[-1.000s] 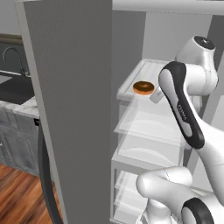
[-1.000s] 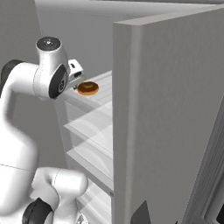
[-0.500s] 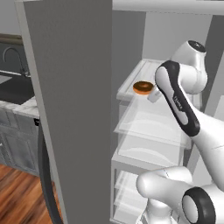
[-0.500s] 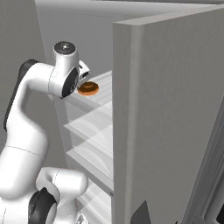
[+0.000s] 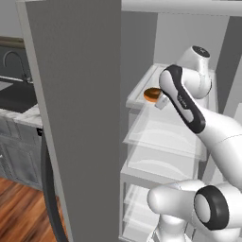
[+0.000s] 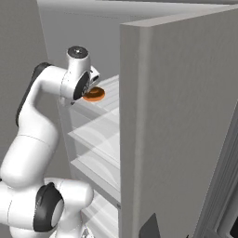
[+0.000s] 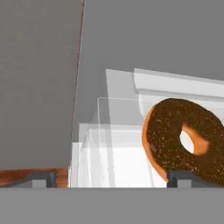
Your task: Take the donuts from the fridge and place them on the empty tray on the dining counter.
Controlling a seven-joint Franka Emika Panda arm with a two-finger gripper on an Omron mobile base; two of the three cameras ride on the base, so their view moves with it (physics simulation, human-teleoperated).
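The fridge (image 5: pixel 80 90) stands open, with its white shelves in sight. A chocolate-brown donut (image 5: pixel 152 94) lies on an upper shelf (image 5: pixel 142 101) near that shelf's front left corner. My gripper (image 7: pixel 113 178) is open, right at the donut (image 7: pixel 183 140), which sits over the right fingertip (image 7: pixel 183 177). From the right base the hand (image 6: pixel 91 80) hangs just over the donut (image 6: pixel 96 95). Nothing is held. The tray and the dining counter are out of view.
The open grey fridge doors flank the arm on both sides (image 5: pixel 71 118) (image 6: pixel 181 125). Clear glass shelves (image 5: pixel 160 137) lie below the donut's shelf. A grey counter with a dark sink (image 5: pixel 14 97) stands to the left, over a wooden floor (image 5: pixel 19 212).
The arm has swung further into the fridge and the hand has come closer to the donut. The donut has not moved and the gripper stays open.
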